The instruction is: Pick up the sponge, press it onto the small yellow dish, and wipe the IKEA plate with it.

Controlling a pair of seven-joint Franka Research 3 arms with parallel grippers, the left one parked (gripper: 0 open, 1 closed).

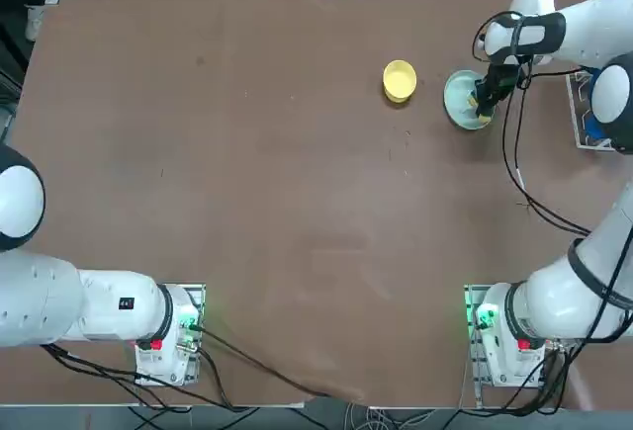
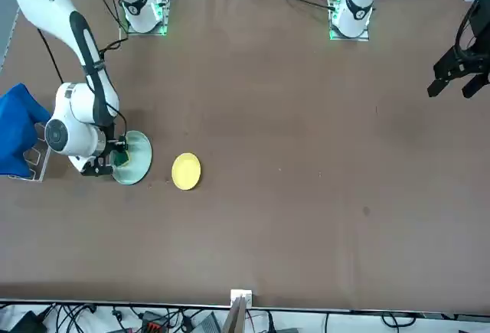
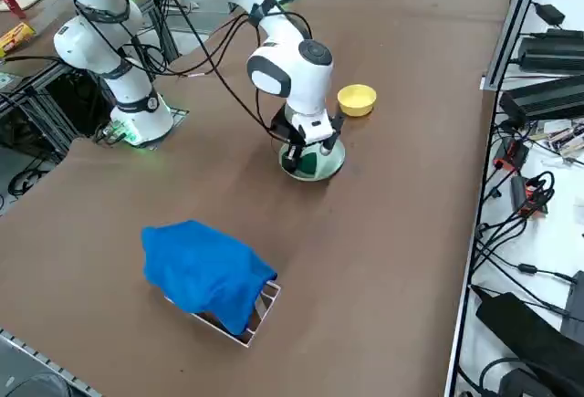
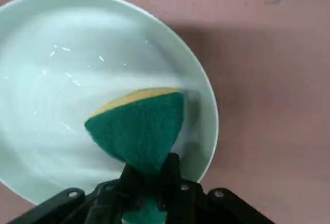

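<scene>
Currently right claw (image 4: 149, 183) clamped on green-topped yellow foam sponge (image 4: 138, 128), pressing it inside round pale mint-green plate (image 1: 457, 97), upper right of top view; small round yellow dish (image 1: 400, 80) just left, apart, on brown bench (image 1: 297, 203)

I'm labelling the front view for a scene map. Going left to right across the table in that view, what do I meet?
Blue cloth → right gripper holding the sponge over the IKEA plate → small yellow dish.
</scene>
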